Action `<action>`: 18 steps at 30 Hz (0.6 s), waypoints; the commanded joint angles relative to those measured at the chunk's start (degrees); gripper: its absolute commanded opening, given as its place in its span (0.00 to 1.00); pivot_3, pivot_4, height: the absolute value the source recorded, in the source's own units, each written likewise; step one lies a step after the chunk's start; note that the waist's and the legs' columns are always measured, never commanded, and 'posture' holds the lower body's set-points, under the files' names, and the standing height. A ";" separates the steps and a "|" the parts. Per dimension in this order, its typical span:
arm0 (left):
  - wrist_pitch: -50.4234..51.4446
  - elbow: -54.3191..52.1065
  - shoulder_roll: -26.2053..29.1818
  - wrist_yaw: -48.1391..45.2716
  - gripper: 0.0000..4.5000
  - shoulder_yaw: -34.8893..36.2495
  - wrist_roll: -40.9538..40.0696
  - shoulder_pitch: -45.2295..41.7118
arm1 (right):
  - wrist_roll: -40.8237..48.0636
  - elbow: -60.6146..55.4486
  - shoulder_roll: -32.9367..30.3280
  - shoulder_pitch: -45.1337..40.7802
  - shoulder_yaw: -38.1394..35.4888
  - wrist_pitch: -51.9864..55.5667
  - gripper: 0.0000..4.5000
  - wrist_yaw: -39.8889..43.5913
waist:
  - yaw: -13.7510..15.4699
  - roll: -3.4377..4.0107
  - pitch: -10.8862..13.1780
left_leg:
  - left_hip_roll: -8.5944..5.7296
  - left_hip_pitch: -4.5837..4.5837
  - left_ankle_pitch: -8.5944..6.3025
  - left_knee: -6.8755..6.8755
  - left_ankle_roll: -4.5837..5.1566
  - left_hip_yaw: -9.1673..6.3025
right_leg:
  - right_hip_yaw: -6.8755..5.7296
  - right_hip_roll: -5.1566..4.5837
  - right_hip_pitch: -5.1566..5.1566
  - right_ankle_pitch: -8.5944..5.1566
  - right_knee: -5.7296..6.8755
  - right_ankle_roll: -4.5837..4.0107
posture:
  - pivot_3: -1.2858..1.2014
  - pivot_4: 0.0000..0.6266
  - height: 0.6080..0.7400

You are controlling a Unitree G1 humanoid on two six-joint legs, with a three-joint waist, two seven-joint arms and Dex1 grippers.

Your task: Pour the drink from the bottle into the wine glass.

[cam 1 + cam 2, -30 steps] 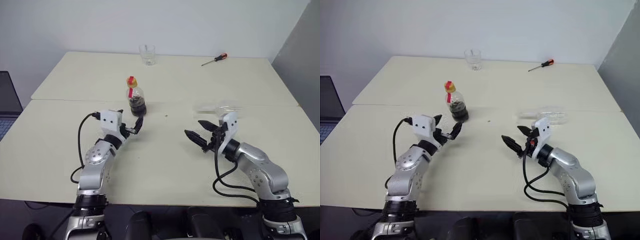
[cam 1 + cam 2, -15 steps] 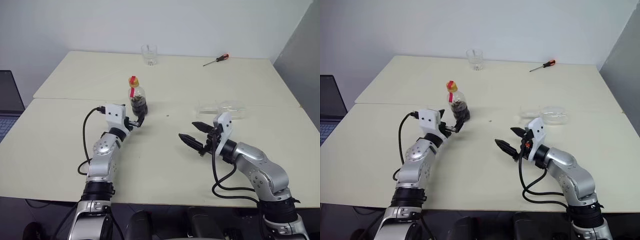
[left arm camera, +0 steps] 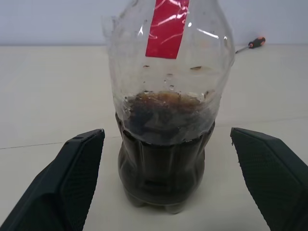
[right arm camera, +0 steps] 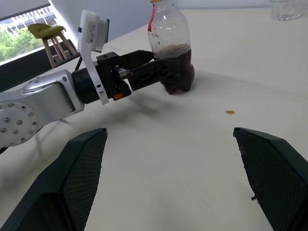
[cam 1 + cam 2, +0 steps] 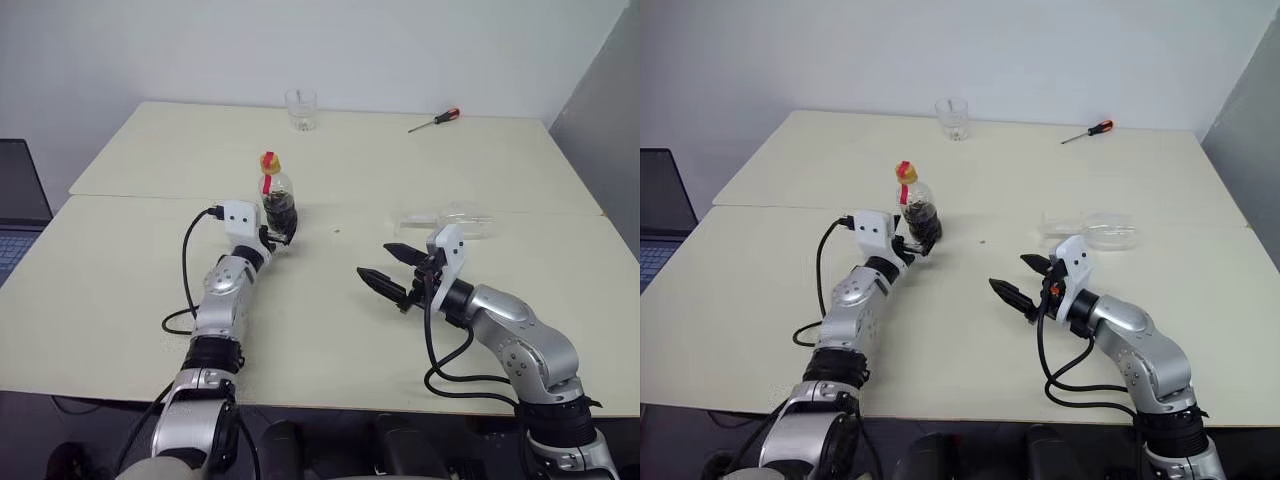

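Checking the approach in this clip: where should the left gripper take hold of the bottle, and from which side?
Best on the lower rounded body of the bottle, where the drink sits, approached level from the robot's side. The bottle stands upright, and the open left gripper already has a finger on each side of that part, below the red label strip.

Desk: pale cream top, two slabs butted along a seam running across the middle of the frame.

Tumbler: short, clear, stemless, upright, top centre, near the desk's far edge.

Screwdriver: red-orange handle, dark shaft, lying flat, upper right, well apart from the tumbler.

Small brown speck: on the desk, centre of frame, just below the seam.

Laptop: dark, partly cut off at the left edge, beside the desk.

Wall: plain white, across the top.

Panel: grey, right edge.
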 commanded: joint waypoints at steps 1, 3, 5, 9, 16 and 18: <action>-3.78 4.24 -0.01 -0.78 0.99 0.19 0.43 -3.30 | 0.62 -2.98 0.02 -0.06 0.13 0.15 1.00 -0.32 | 0.01 0.00 0.00 | 0.00 -0.03 0.00 0.00 0.00 -0.01 | -0.02 0.00 -0.01 0.00 0.00 0.00 | 0.52 0.24 1.00; -4.76 6.75 -0.03 -1.21 0.99 0.46 0.25 -4.47 | 0.58 -3.19 0.00 0.10 0.11 0.28 1.00 -0.43 | 0.00 0.00 0.00 | 0.00 -0.05 0.00 0.00 0.00 -0.01 | -0.03 0.00 -0.02 0.00 0.00 0.00 | 0.52 0.24 1.00; -5.77 9.57 0.12 -1.95 0.99 0.56 0.14 -5.84 | 0.54 -3.43 -0.04 0.42 -0.09 0.37 1.00 -0.63 | 0.00 -0.01 0.00 | 0.00 -0.06 0.00 0.00 0.00 -0.02 | -0.05 0.00 -0.03 0.00 0.00 0.00 | 0.52 0.24 1.00; -8.11 15.85 0.73 -2.27 0.99 0.89 0.57 -9.39 | 0.35 -3.56 -0.20 1.17 -0.23 0.17 1.00 -0.86 | 0.03 -0.01 0.00 | 0.00 -0.13 0.00 0.03 0.00 0.00 | -0.24 -0.01 -0.03 0.00 0.00 0.00 | 0.52 0.24 1.00; -12.30 25.66 1.21 -2.75 0.99 1.03 1.29 -16.22 | 0.35 -4.33 -0.14 1.98 0.10 0.33 1.00 -1.13 | 0.02 -0.01 0.01 | 0.00 -0.27 0.01 0.06 -0.01 -0.13 | -0.57 -0.01 -0.03 0.00 -0.01 -0.01 | 0.52 0.24 1.00; -13.39 27.50 1.35 -2.43 0.99 1.37 1.28 -17.61 | 0.21 -4.46 -0.20 2.08 0.12 0.30 1.00 -1.23 | 0.02 -0.01 0.01 | 0.00 -0.31 0.01 0.05 -0.01 -0.17 | -0.65 -0.02 -0.03 0.00 -0.01 -0.01 | 0.52 0.24 1.00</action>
